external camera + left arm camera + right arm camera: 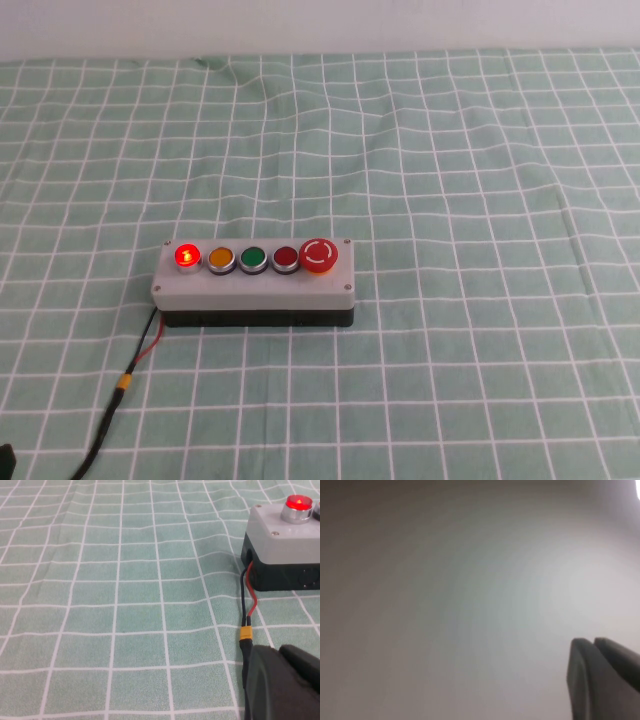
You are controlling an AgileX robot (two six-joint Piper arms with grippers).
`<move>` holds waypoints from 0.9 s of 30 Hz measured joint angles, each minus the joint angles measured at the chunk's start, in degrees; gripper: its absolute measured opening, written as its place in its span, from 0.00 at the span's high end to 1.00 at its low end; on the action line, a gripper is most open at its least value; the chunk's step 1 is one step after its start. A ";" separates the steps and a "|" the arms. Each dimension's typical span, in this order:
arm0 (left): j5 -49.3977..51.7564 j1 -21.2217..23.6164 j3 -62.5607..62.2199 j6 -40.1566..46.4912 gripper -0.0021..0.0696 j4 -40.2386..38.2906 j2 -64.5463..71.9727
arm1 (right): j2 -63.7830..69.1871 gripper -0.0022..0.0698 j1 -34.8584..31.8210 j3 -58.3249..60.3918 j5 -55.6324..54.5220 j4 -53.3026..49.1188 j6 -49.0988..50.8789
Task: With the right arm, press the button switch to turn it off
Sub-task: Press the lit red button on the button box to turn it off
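Note:
A grey button box (254, 283) on a black base lies at the middle of the checked green cloth. Along its top run a lit red lamp (186, 256), a yellow button (220, 258), a green button (252, 258), a small red button (285, 258) and a big red mushroom button (319, 254). My left gripper (277, 650) is shut and empty, at the near left corner of the high view, well short of the box. My right gripper (592, 641) is shut and empty, facing a blank grey surface; it is outside the high view.
A red and black wire (146, 345) with a yellow connector (123, 382) runs from the box's left end toward the near left corner. A dark bit (5, 462) shows at that corner. Green cloth (480, 200) surrounds the box, with folds at the back.

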 joint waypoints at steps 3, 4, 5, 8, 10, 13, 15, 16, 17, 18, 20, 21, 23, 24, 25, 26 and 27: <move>0.00 0.00 0.00 0.00 0.98 0.00 0.00 | 2.01 0.99 0.00 -8.19 13.99 -1.66 4.68; 0.00 0.00 0.00 0.00 0.98 0.00 0.00 | 3.54 0.99 0.00 -10.84 18.84 -1.76 5.38; 0.00 0.00 0.00 0.00 0.98 0.00 0.00 | 5.33 0.99 0.00 -13.29 23.85 -1.76 5.92; 0.00 0.00 0.00 0.00 0.98 0.00 0.00 | 11.44 0.99 0.00 -19.19 37.46 -1.64 6.30; 0.00 0.00 0.00 0.00 0.98 0.00 0.00 | 15.52 0.99 0.00 -21.27 44.20 -1.64 6.30; 0.00 0.00 0.00 0.00 0.98 0.00 0.00 | 20.97 0.99 0.00 -22.03 49.83 -2.90 4.75; 0.00 0.00 0.00 0.00 0.98 0.00 0.00 | 23.46 0.99 0.00 -22.03 51.20 -2.58 3.71; 0.00 0.00 0.00 0.00 0.98 0.00 0.00 | 24.65 0.99 0.00 -22.03 51.44 -1.25 3.46; 0.00 0.00 0.00 0.00 0.98 0.00 0.00 | 25.76 0.99 0.00 -22.03 51.69 0.45 3.14; 0.00 0.00 0.00 0.00 0.98 0.00 0.00 | 26.64 0.99 0.00 -22.03 51.71 2.33 2.83; 0.00 0.00 0.00 0.00 0.98 0.00 0.00 | 28.89 0.99 0.00 -22.03 51.81 5.07 0.50; 0.00 0.00 0.00 0.00 0.98 0.00 0.00 | 30.04 0.99 0.00 -22.03 51.81 5.86 -0.93; 0.00 0.00 0.00 0.00 0.98 0.00 0.00 | 32.58 0.99 0.00 -22.03 51.81 8.34 -5.32; 0.00 0.00 0.00 0.00 0.98 0.00 0.00 | 34.04 0.99 0.00 -22.21 52.09 10.20 -8.23; 0.00 0.00 0.00 0.00 0.98 0.00 0.00 | 35.32 0.99 0.00 -22.69 52.85 11.88 -11.00; 0.00 0.00 0.00 0.00 0.98 0.00 0.00 | 37.08 0.99 0.00 -23.43 53.75 14.43 -14.98; 0.00 0.00 0.00 0.00 0.98 0.00 0.00 | 39.01 0.99 0.00 -24.39 54.79 17.41 -19.25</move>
